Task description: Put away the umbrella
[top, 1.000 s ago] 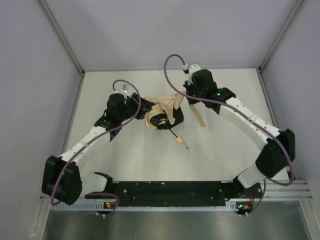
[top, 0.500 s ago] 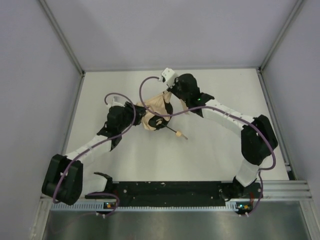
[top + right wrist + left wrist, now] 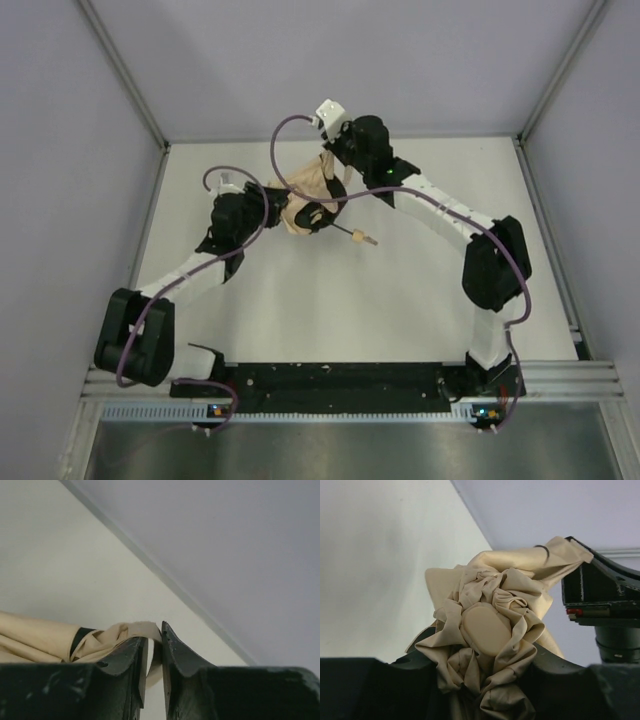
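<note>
I have the umbrella (image 3: 308, 200) collapsed into a bunched tan wad toward the far middle of the white desk (image 3: 300, 310), caught between both arms. My left hand (image 3: 272, 212) comes at it from the left, partly open and closed around the crumpled canopy (image 3: 485, 600). On the left wrist camera the folds fill the space between its dark fingers (image 3: 555, 662), with a smooth oval tan cap (image 3: 484, 629) facing the lens in the middle of the bundle.

My right hand (image 3: 330, 160) sits at the far side of the wad. Its own camera shows the jaws almost together, only a narrow slit between them, with a thin flap of tan fabric (image 3: 150, 630) draped over one finger and running down into that slit. A black band (image 3: 77, 640) crosses the cloth just to the left.

From above, the thin black shaft (image 3: 345, 231) pokes out of the bundle toward the near right, ending in the small tan handle (image 3: 367, 240), which hangs above the desk.
</note>
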`<action>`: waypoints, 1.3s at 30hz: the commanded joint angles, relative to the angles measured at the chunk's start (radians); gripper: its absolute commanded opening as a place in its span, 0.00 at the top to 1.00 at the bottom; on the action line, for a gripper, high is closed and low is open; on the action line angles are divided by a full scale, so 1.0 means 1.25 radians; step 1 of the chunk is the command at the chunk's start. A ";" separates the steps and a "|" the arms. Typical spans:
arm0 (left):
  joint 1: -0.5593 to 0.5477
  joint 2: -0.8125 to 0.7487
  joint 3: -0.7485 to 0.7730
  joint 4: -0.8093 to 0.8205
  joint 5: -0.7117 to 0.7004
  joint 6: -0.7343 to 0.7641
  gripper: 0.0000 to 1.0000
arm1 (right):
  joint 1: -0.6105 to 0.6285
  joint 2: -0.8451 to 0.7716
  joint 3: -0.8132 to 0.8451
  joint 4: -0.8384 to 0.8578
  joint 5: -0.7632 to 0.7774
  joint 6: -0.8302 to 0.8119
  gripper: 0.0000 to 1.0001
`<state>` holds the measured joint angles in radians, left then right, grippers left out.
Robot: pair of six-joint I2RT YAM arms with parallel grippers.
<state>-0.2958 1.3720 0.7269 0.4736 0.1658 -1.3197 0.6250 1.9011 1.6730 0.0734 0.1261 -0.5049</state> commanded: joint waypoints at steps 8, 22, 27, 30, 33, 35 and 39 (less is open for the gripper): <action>0.017 -0.221 -0.375 -0.054 0.016 0.113 1.00 | 0.041 -0.154 -0.396 -0.143 -0.362 0.656 0.31; 0.016 -0.335 -0.377 -0.166 0.006 0.135 1.00 | -0.067 -0.268 -0.468 -0.323 -0.309 1.299 0.19; 0.016 -0.348 -0.373 -0.167 0.002 0.129 1.00 | -0.069 -0.156 -0.394 -0.351 -0.295 1.436 0.18; 0.016 -0.354 -0.386 -0.156 -0.001 0.118 1.00 | -0.069 -0.084 -0.358 -0.351 -0.297 1.473 0.19; 0.016 -0.360 -0.397 -0.151 -0.004 0.112 1.00 | -0.071 -0.041 -0.324 -0.342 -0.264 1.492 0.21; 0.016 -0.362 -0.408 -0.137 -0.003 0.106 1.00 | -0.073 -0.016 -0.299 -0.343 -0.235 1.505 0.21; 0.016 -0.383 -0.421 -0.141 -0.011 0.100 1.00 | -0.097 0.041 -0.272 -0.342 -0.231 1.536 0.39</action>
<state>-0.2790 0.9398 0.2161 0.2214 0.1627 -1.1706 0.5308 1.9049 1.2690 -0.3645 -0.2016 1.3338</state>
